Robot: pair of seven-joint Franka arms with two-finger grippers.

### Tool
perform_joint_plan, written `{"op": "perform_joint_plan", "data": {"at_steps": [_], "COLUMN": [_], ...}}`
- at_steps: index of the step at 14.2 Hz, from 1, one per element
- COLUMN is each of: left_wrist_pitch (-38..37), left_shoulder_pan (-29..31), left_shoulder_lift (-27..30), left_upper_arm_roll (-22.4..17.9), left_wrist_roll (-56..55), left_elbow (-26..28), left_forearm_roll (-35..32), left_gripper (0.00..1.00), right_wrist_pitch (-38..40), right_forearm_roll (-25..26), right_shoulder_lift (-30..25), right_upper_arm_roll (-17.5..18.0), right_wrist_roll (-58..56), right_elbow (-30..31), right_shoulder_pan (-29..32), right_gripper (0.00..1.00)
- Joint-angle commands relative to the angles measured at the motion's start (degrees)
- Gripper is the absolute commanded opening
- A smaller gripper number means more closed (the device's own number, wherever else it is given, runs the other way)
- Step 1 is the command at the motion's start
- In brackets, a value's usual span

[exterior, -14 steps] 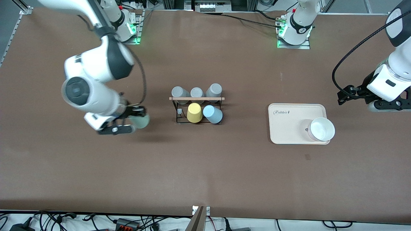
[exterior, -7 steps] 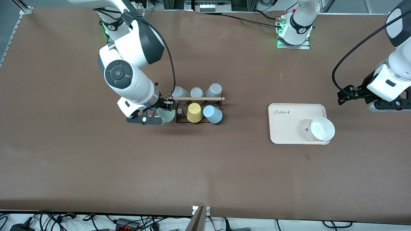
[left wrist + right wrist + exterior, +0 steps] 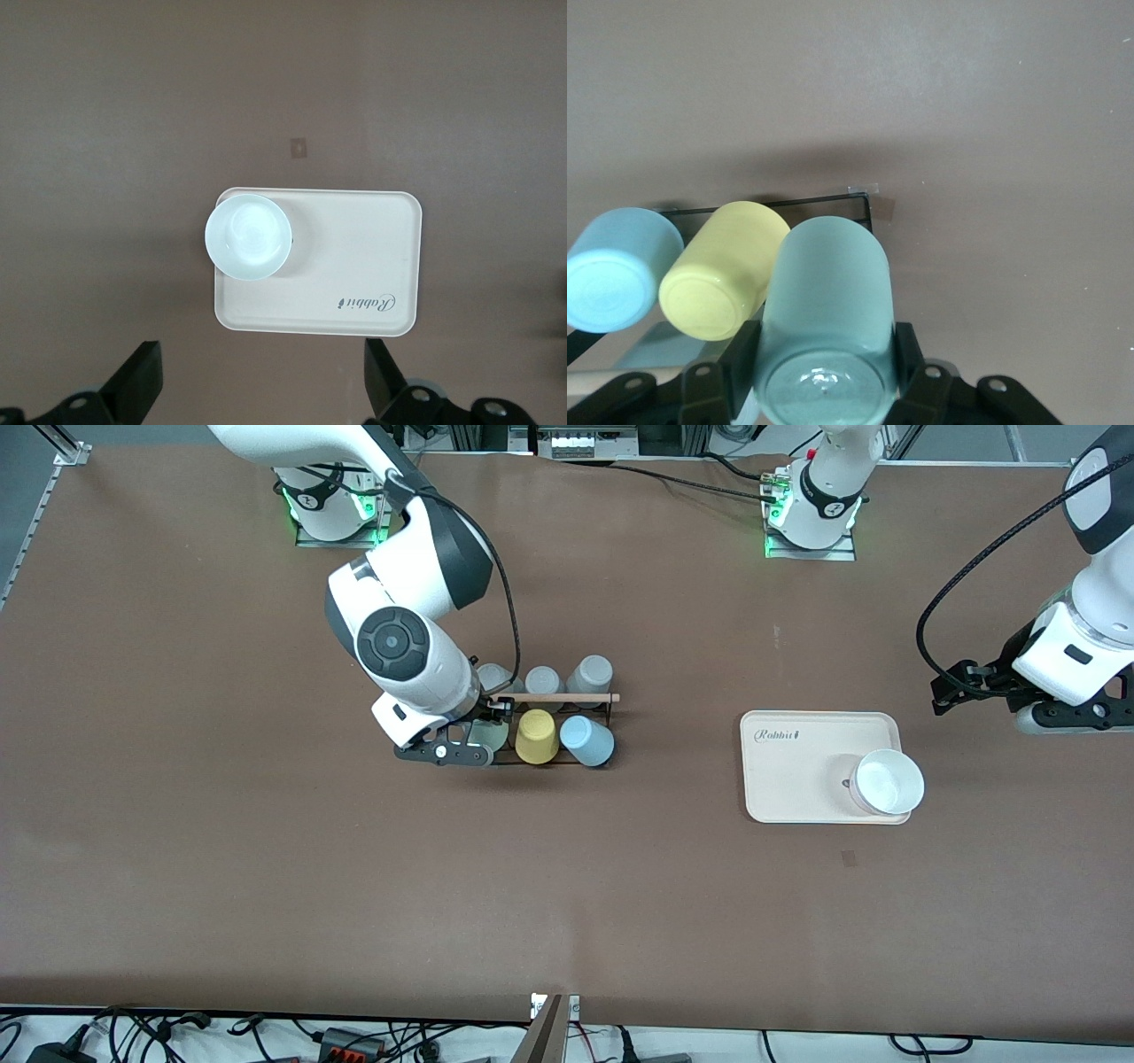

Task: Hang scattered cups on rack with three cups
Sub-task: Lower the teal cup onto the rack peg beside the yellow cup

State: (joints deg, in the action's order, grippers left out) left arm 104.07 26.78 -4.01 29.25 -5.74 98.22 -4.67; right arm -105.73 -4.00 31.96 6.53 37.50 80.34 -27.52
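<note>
— Where is the right hand (image 3: pixel 472 741), and what does it hold?

— It is clamped on the pale mint green cup (image 3: pixel 826 328), one finger (image 3: pixel 735 363) pressed to each side of it. Hand and cup are over the rack (image 3: pixel 542 726), at the end toward the right arm's side of the tabletop (image 3: pixel 567 886).

— What sits beside the held cup?

— Just beside it hangs the yellow cup (image 3: pixel 536 736), and next along, farther from the hand, the light blue cup (image 3: pixel 587 740) — both on the rack's row nearer the front camera. Three grey cups (image 3: pixel 590 676) stand on the other row, under the light wooden rod (image 3: pixel 567 698); the right arm partly hides one of them.

— And the left hand (image 3: pixel 979 689)?

— It waits with its fingers (image 3: pixel 140 387) spread wide, gripping nothing, above the tabletop at the left arm's end. Below it and toward the rack lies the beige tray (image 3: pixel 354 266) — a white bowl (image 3: pixel 248 236) rests on the tray's corner, well apart from the hand.
</note>
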Motion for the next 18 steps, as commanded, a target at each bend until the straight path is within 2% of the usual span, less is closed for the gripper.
{"op": "perform_joint_plan", "data": {"at_steps": [1, 7, 18], "left_wrist_pitch": [-0.4, -0.5, -0.7], "left_shoulder_pan": [0.4, 0.4, 0.5], "left_shoulder_lift": [0.3, 0.2, 0.1], "left_upper_arm_roll": [0.2, 0.2, 0.2], "left_wrist_roll": [1.3, 1.3, 1.2], "left_elbow": [-0.8, -0.8, -0.8], "left_forearm_roll": [1.0, 1.0, 1.0], "left_gripper": [1.0, 1.0, 1.0], "right_wrist_pitch": [0.4, -1.1, -0.3], "right_forearm_roll": [-0.6, -0.6, 0.0], "right_shoulder_lift": [1.9, 5.8, 5.7], "right_upper_arm_roll": [-0.3, -0.3, -0.8], "right_wrist_roll": [0.8, 2.9, 2.5], "right_elbow": [-2.2, -4.1, -6.3], "right_shoulder_pan": [-0.4, -1.7, -1.6], "right_gripper": [0.18, 0.18, 0.19]}}
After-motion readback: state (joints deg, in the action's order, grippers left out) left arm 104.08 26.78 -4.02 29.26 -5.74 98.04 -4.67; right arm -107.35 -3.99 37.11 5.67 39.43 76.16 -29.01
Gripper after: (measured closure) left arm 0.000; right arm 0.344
